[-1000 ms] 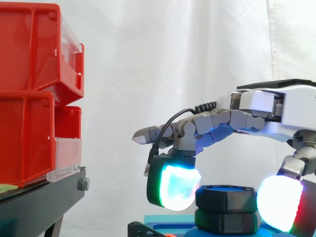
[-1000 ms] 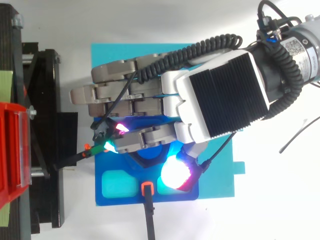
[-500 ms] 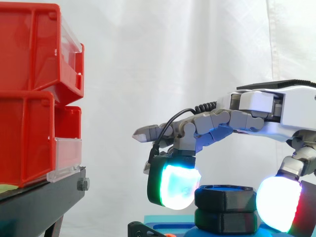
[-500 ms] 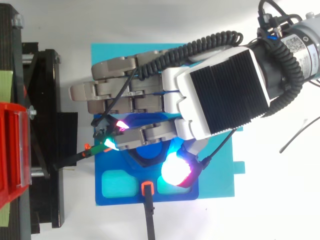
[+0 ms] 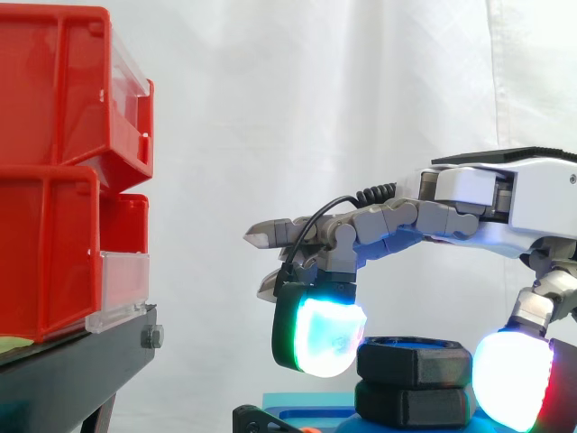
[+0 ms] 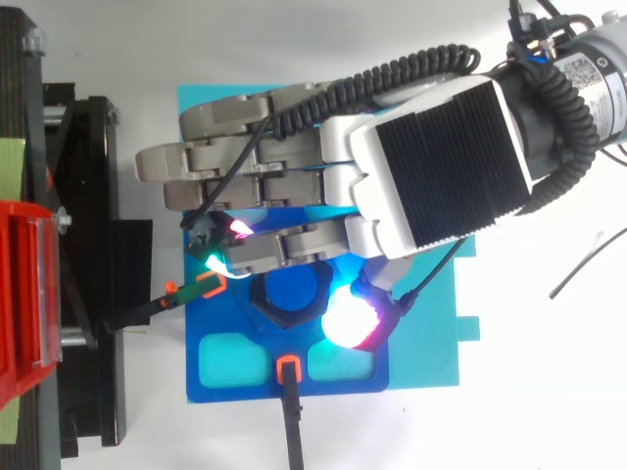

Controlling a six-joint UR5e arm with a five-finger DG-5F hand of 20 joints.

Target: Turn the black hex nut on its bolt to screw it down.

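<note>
Side view: robot hand (image 5: 487, 203) pinches the black hex nut (image 5: 413, 356) on its blue bolt (image 6: 291, 290), glowing pads (image 5: 320, 336) at the nut's 10 and 4 o'clock from above; best squeeze evenly and twist about the bolt's axis.

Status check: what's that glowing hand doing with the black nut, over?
Hand shut on black hex nut, pads either side. Nut on blue bolt, above lower black hex piece. Nothing blocking.

The hand (image 6: 431, 166) hides part of the black hex nut (image 6: 265, 305).
</note>
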